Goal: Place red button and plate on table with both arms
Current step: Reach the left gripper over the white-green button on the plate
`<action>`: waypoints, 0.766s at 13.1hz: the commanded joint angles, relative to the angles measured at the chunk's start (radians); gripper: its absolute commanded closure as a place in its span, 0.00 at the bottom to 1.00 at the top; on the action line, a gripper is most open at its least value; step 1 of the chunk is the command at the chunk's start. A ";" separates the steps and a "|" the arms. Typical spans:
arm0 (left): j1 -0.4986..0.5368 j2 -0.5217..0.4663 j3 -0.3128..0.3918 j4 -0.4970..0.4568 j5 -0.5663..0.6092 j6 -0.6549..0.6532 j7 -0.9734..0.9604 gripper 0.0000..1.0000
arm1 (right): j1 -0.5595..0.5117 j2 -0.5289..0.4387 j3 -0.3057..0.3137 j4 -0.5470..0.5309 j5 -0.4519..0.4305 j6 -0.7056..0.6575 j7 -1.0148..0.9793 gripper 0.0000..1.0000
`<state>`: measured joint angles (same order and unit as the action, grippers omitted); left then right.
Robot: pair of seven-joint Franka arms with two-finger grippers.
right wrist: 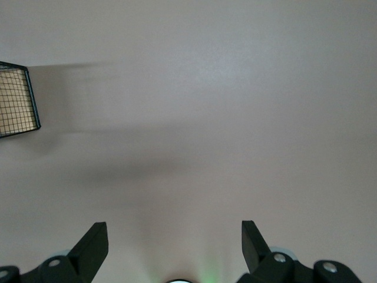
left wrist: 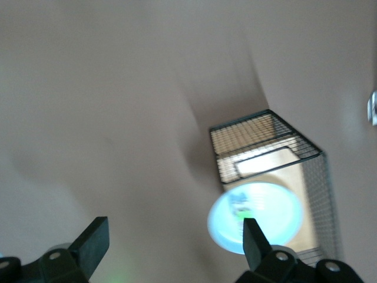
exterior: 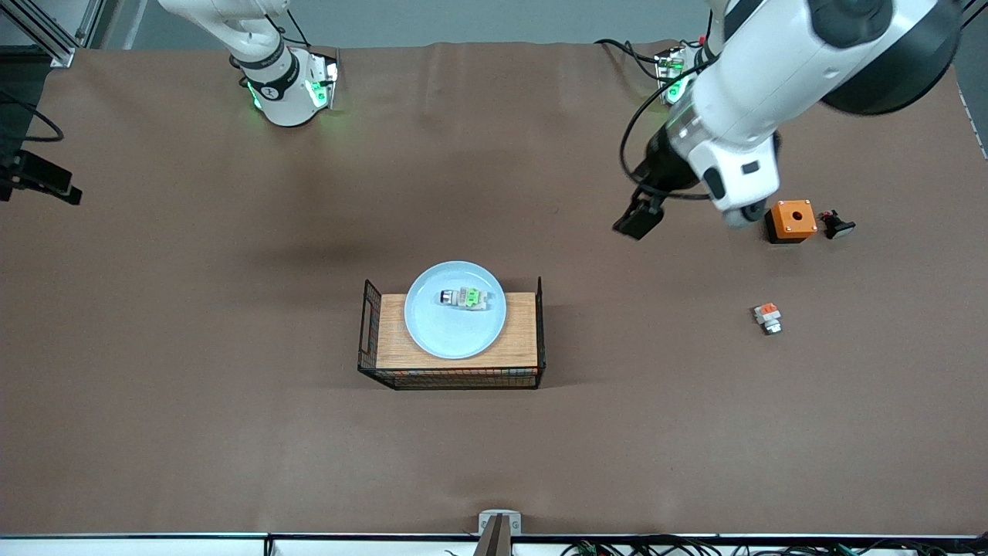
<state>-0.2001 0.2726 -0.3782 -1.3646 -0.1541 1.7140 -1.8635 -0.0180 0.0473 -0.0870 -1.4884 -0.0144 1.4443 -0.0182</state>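
The pale-blue plate lies on a wooden-topped black wire rack in the middle of the brown table. A small grey unit, with its green block, lies on the plate. My left gripper hangs in the air over bare table between the rack and the left arm's base. It is open and empty. In the left wrist view its fingertips frame bare table, with the plate and the rack farther off. My right gripper is open and empty over bare table. It is at the left edge of the front view.
An orange box with a hole and a small black part lie toward the left arm's end. A tiny unit with an orange-red block lies nearer the front camera than they do. A corner of the rack shows in the right wrist view.
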 commanded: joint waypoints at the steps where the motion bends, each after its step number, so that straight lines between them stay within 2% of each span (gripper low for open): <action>1: -0.074 0.131 0.021 0.117 -0.005 0.076 -0.212 0.00 | 0.024 0.046 0.000 0.017 0.024 0.025 0.050 0.00; 4: -0.209 0.201 0.096 0.121 -0.001 0.183 -0.295 0.00 | 0.026 0.054 0.000 0.017 0.080 0.057 0.232 0.00; 6: -0.345 0.276 0.206 0.148 -0.002 0.255 -0.306 0.00 | 0.042 0.054 0.001 0.011 0.108 0.047 0.383 0.00; 7: -0.402 0.331 0.252 0.198 -0.002 0.262 -0.303 0.00 | 0.049 0.054 0.001 0.011 0.128 0.042 0.479 0.00; 8: -0.432 0.379 0.271 0.229 -0.002 0.269 -0.303 0.00 | 0.062 0.054 0.001 0.010 0.148 0.030 0.598 0.00; 10: -0.443 0.415 0.271 0.236 -0.004 0.341 -0.303 0.00 | 0.096 0.054 0.001 0.007 0.159 0.021 0.781 0.00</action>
<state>-0.6309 0.6262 -0.1243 -1.2051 -0.1541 2.0279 -2.1617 0.0483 0.1020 -0.0838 -1.4881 0.1257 1.4823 0.6068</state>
